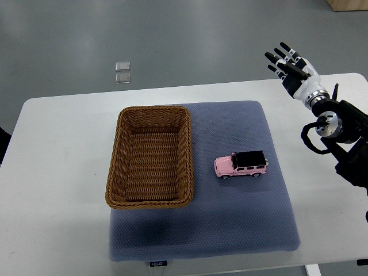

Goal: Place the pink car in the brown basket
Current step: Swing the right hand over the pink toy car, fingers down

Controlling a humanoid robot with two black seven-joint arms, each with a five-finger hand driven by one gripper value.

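A pink toy car (241, 165) with a black roof lies on its wheels on the blue-grey mat (241, 218), right of centre, nose pointing left. The brown wicker basket (118, 167) stands empty on the mat's left part, a short gap from the car. My right hand (289, 68) is raised at the far right corner of the table, well beyond and to the right of the car, fingers spread and holding nothing. The right arm (339, 129) enters from the right edge. No left arm shows.
The white table (57, 172) carries the mat. Two small clear squares (122, 72) lie on the grey floor beyond the table's far edge. A dark object (3, 144) pokes in at the left edge.
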